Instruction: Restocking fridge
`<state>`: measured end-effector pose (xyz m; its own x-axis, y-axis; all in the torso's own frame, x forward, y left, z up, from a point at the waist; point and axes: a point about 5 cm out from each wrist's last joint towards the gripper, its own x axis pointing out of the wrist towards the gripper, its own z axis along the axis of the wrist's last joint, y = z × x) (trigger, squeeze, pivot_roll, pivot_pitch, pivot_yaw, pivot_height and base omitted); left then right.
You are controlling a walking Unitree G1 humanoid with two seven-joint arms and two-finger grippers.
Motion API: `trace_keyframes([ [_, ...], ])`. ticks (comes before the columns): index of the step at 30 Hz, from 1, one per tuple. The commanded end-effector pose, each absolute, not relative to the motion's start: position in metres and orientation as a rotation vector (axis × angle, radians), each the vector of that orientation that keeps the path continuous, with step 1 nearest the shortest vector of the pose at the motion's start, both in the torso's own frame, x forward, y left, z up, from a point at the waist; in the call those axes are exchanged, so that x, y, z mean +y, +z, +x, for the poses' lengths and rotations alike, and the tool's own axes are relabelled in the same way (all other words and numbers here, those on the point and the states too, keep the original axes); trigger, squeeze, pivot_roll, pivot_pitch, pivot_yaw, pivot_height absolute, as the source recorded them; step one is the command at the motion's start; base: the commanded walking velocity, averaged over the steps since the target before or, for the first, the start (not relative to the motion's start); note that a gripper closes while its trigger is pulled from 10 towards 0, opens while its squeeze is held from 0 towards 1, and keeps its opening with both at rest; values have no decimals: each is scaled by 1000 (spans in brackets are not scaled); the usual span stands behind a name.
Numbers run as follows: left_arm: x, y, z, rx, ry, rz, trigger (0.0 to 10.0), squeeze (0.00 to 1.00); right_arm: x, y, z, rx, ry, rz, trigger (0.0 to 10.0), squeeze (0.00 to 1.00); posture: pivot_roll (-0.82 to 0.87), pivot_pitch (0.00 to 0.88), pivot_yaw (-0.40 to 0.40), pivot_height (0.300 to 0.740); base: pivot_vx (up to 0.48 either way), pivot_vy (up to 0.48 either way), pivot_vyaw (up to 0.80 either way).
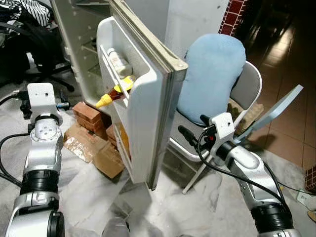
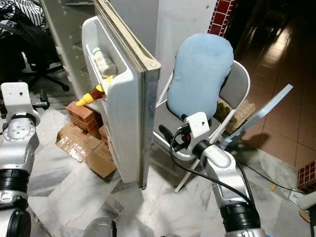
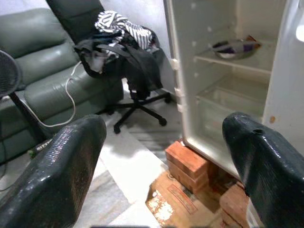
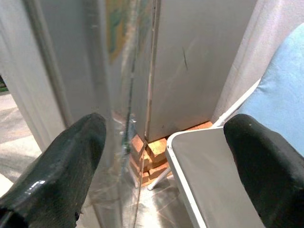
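The white fridge stands open, its door (image 1: 148, 98) swung toward me. The door's shelf holds a brown sauce bottle with a yellow cap (image 1: 112, 94), lying tilted, and a pale bottle (image 1: 118, 61) behind it. Inside, a metal bowl (image 3: 235, 47) rests on a shelf above a clear drawer (image 3: 228, 102). My left gripper (image 3: 164, 126) is open and holds nothing; it is raised to the left of the fridge and points at the interior. My right gripper (image 1: 193, 127) is open and holds nothing; it is just right of the door's outer edge, over the chair seat (image 4: 213, 175).
Red bricks (image 1: 86, 112) prop the fridge, with flattened cardboard (image 1: 91, 145) on the marble floor beside them. A folding chair with a blue cushion (image 1: 212, 74) stands close to the right of the door. An office chair piled with clothes (image 3: 123, 42) and a green sofa (image 3: 38, 61) lie to the left.
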<state>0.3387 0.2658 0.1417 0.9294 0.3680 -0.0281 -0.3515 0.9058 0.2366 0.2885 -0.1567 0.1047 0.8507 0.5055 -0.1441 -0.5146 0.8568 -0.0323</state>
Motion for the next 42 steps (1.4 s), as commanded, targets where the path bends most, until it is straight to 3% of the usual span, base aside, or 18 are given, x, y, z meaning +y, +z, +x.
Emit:
trace_keyframes([
  [1, 260, 147, 348, 66, 312, 251, 10000, 0, -159, 107, 290, 122, 525, -79, 10000, 0, 41, 0, -51, 740, 0, 0, 0],
  [12, 254, 148, 362, 75, 240, 261, 10000, 0, -160, 108, 290, 112, 528, -69, 10000, 0, 32, 0, -43, 740, 0, 0, 0],
  [16, 249, 148, 364, 64, 203, 271, 10000, 0, -149, 116, 281, 84, 652, 41, 10000, 0, 32, 0, -42, 740, 0, 0, 0],
  [17, 248, 147, 365, 62, 196, 275, 10000, 0, -139, 121, 271, 86, 770, 127, 10000, 0, 32, 0, -42, 740, 0, 0, 0],
  [24, 249, 144, 365, 64, 190, 274, 10000, 0, -133, 120, 258, 130, 912, 138, 10000, 0, 32, 0, -45, 740, 0, 0, 0],
  [27, 251, 144, 365, 56, 203, 274, 10000, 0, -145, 107, 271, 175, 769, 13, 10000, 0, 32, 0, -43, 740, 0, 0, 0],
  [33, 247, 138, 355, 25, 222, 219, 10000, 0, -162, 104, 285, 190, 579, -20, 10000, 0, 34, 0, -39, 740, 0, 0, 0],
  [42, 235, 98, 306, 100, 279, 100, 10000, 0, -156, 106, 289, 163, 564, 22, 10000, 0, 46, 0, -41, 740, 0, 35, 0],
])
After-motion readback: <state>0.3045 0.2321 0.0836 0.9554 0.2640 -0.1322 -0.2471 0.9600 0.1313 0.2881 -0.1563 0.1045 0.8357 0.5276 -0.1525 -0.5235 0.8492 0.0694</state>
